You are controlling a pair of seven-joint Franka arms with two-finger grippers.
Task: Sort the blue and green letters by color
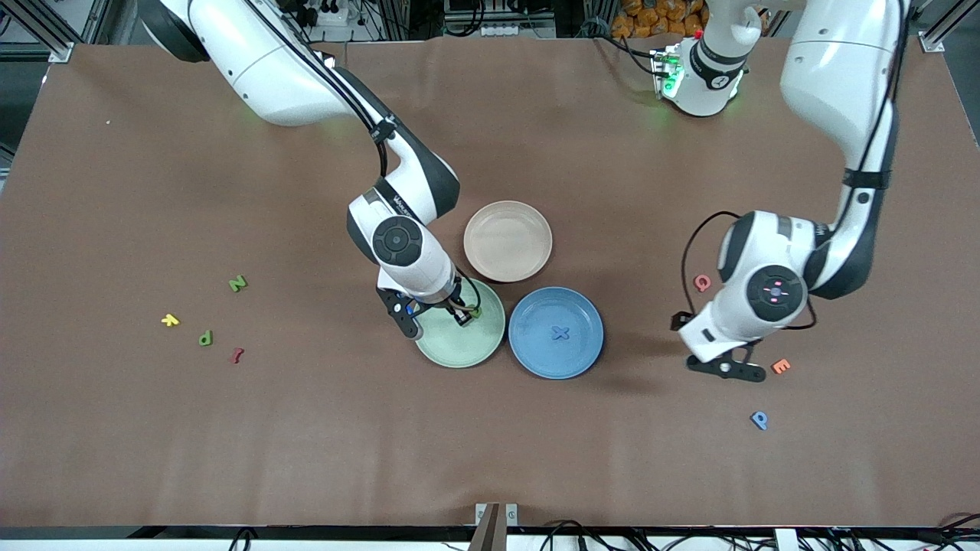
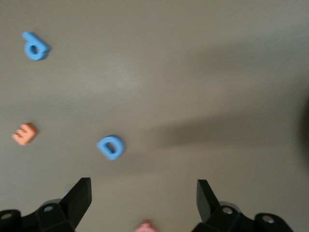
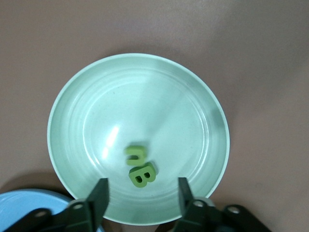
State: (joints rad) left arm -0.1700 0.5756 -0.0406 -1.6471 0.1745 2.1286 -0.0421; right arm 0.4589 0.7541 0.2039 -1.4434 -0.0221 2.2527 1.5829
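1. Blue P [image 1: 759, 419] lies nearest the front camera, near the orange E [image 1: 780, 366].
2. Left gripper [image 2: 145, 200] hangs above the table by the blue D [image 2: 110, 147], fingers apart.
3. Right gripper [image 3: 143, 195], fingers apart and empty, hangs over the green plate [image 3: 87, 96] holding green U [image 3: 135, 153] and B [image 3: 142, 175].
4. Blue X [image 1: 560, 333] sits in the blue plate [image 1: 536, 356] beside the green plate.

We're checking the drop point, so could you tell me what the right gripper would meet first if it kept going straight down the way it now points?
Most likely the green B, which lies between the open fingers of the right gripper in the green plate, with the green U just past it. How high it is over the plate is unclear.

Letters U [image 3: 135, 153] and B [image 3: 142, 175] (touching) in plate [image 3: 67, 106] beside X's plate [image 1: 528, 344]
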